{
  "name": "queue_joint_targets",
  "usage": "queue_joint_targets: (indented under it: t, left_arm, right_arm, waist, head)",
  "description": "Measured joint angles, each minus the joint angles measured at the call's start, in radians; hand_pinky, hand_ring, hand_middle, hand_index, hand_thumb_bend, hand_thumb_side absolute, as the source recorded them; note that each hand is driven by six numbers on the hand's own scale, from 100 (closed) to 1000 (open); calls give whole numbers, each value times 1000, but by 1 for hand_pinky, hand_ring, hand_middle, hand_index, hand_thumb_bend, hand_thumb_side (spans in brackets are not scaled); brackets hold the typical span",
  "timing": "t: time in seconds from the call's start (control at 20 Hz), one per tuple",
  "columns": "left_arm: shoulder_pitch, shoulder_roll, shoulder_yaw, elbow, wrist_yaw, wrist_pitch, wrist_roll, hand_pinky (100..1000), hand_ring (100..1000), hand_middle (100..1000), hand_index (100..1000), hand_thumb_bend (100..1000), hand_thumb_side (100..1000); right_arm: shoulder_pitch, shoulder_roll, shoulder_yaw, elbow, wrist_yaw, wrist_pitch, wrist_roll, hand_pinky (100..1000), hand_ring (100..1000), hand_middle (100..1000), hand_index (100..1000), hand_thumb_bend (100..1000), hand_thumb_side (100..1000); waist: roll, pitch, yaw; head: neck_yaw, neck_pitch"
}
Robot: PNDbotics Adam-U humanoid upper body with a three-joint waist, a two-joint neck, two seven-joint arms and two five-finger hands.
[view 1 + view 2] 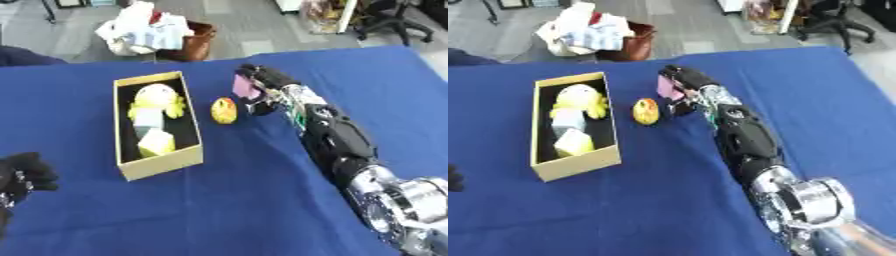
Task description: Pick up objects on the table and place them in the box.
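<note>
So we've got the table (219, 210) in front of us, with the box (160, 165) on its left half, long side running away from us. Inside it, a plush toy (157, 100) sits at the far end, with two blocks (154, 136) nearer us. Just right of the box is an egg-shaped thing (224, 110). Right of that, our right hand (262, 82) is curled round a small block (245, 87). Our left hand (26, 172) sits at the left edge, well apart from the box.

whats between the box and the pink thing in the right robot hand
A yellow-orange egg-shaped object lies on the blue cloth between the box and the pink block held by the right robot hand, seen in both views.
</note>
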Motion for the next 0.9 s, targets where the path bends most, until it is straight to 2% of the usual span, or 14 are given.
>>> queue_joint_targets:
  t: [0.05,0.1,0.15,0.2,0.25,0.3,0.35,0.45,0.55,0.7,0.9]
  left_arm:
    - [0,0,0,0,0,0,0,640,657,626,794,100,820]
    - [0,0,0,0,0,0,0,640,657,626,794,100,821]
    - [0,0,0,0,0,0,0,640,657,625,794,100,821]
    - [0,0,0,0,0,0,0,640,657,625,794,100,821]
    - [0,0,0,0,0,0,0,641,657,625,794,100,822]
    - [0,0,0,0,0,0,0,641,657,625,794,100,822]
    - [0,0,0,0,0,0,0,641,657,625,794,100,823]
    - [0,0,0,0,0,0,0,641,657,625,794,100,823]
    - [0,0,0,0,1,0,0,641,657,625,794,100,822]
    - [0,0,0,0,1,0,0,641,657,625,794,100,821]
    - [0,0,0,0,3,0,0,641,657,625,794,100,820]
  right_arm:
    - [0,0,1,2,0,5,-2,773,883,969,1000,100,174]
    - [0,0,1,2,0,9,-5,761,872,963,1000,100,174]
    - [0,0,2,2,0,11,-10,668,790,905,1000,100,169]
    - [0,0,2,2,0,12,-17,636,761,882,1000,100,165]
    - [0,0,3,2,1,11,-27,559,681,813,962,100,152]
    - [1,0,3,1,1,8,-38,533,651,786,945,100,147]
    - [3,0,3,-1,2,4,-51,450,566,698,891,100,129]
    - [5,0,2,-7,6,-9,-87,398,520,607,852,100,107]
    - [7,1,0,-24,9,-31,-131,387,511,571,841,100,100]
    - [4,5,0,-63,10,-75,-183,393,514,571,846,100,100]
    - [-22,16,10,-137,2,-158,-194,413,521,579,861,100,100]
  waist:
    - [0,0,0]
    - [0,0,0]
    - [0,0,0]
    - [0,0,0]
    - [0,0,0]
    - [0,0,0]
    - [0,0,0]
    - [0,0,0]
    - [0,1,0]
    - [0,1,-1]
    - [0,1,-3]
  head:
    - [-1,0]
    - [-2,0]
    - [-3,0]
    - [-3,0]
    - [-3,0]
    - [-3,0]
    - [-3,0]
    - [-3,0]
    - [-4,0]
    - [-4,0]
    - [-4,0]
